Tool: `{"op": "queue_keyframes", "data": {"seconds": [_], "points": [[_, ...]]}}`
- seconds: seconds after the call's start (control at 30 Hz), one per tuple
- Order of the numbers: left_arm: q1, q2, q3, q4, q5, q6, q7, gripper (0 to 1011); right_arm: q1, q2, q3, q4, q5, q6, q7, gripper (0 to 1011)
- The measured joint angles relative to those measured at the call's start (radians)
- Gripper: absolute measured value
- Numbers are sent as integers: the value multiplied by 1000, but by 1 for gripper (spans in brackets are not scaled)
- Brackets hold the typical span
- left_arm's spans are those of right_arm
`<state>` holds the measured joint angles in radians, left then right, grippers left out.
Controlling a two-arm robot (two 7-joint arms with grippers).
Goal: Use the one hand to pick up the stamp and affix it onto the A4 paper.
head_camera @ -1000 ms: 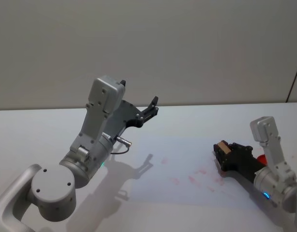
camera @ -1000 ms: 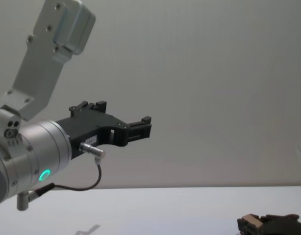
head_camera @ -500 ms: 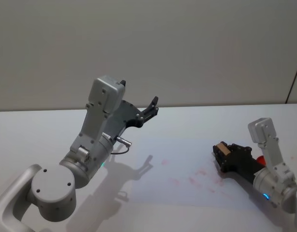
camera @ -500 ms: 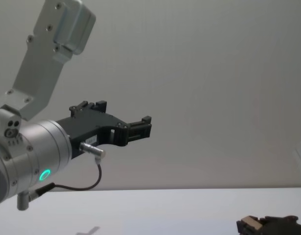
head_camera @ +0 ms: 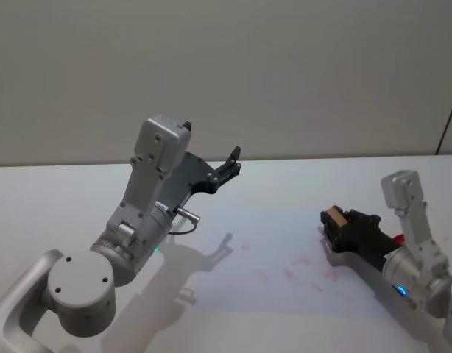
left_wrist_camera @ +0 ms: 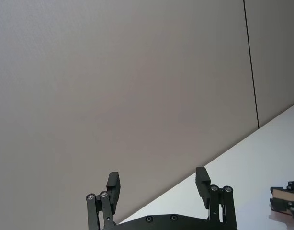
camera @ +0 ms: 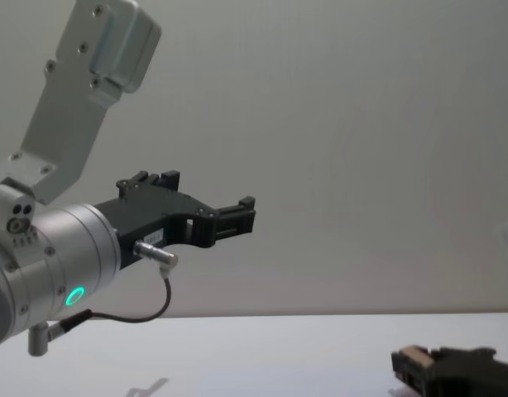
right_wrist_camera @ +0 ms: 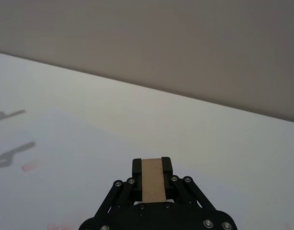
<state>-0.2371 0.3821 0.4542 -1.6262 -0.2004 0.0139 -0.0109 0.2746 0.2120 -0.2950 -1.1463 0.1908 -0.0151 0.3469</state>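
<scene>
On the left, my left gripper [head_camera: 230, 163] hangs high above the table [head_camera: 64, 193], fingers spread wide and gripping nothing. Right of it lies the A4 paper [head_camera: 274, 237], dotted with red marks [head_camera: 292, 273]. At the paper's right edge my right gripper [head_camera: 332, 222] sits low, its fingers pinching the stamp [head_camera: 330, 217] between them.

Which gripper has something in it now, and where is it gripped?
The right gripper holds the stamp by its sides between its fingers; the left gripper is empty.
</scene>
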Motion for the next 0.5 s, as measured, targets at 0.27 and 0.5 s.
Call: {"op": "queue_keyframes", "data": {"seconds": [0.27,0.5], "points": [[0,0,0,0,0,0,0,1001,-2,3,11,-59,46,-1,-6,219],[0,0,0,0,0,0,0,1001,-27,24,27,-129,82,7,-8,219]]}}
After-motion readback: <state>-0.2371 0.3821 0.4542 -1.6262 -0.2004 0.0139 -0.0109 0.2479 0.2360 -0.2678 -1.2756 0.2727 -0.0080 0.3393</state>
